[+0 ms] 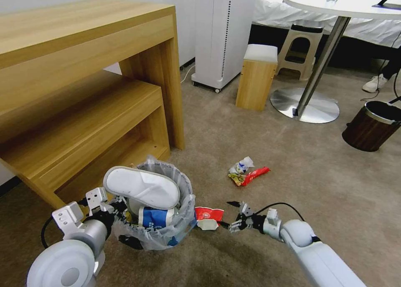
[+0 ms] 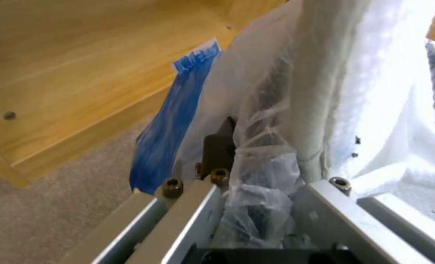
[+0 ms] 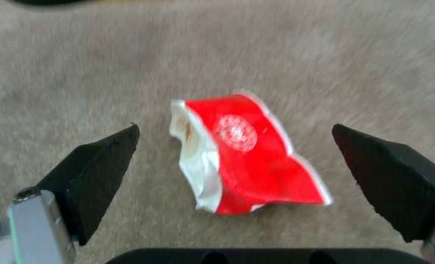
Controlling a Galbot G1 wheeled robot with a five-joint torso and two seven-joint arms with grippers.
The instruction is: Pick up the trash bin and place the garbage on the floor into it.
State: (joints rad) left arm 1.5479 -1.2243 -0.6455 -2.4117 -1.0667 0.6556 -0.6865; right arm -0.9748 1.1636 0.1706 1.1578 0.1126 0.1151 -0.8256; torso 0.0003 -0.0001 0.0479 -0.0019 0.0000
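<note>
The trash bin, lined with a crinkly clear bag, is at the lower left of the head view, with my left gripper shut on its near rim. In the left wrist view one dark finger presses the bag from outside. A white slipper lies across the bin's mouth, above a blue paper cup. My right gripper is open, low over the floor. The red-white crushed cup lies on the carpet between its fingers, untouched. A red wrapper and crumpled litter lie farther ahead.
A wooden desk with a low shelf stands close on the left of the bin. Farther off are a wooden stool, a white appliance, a round table's metal base and a brown wood-grain bin at the right.
</note>
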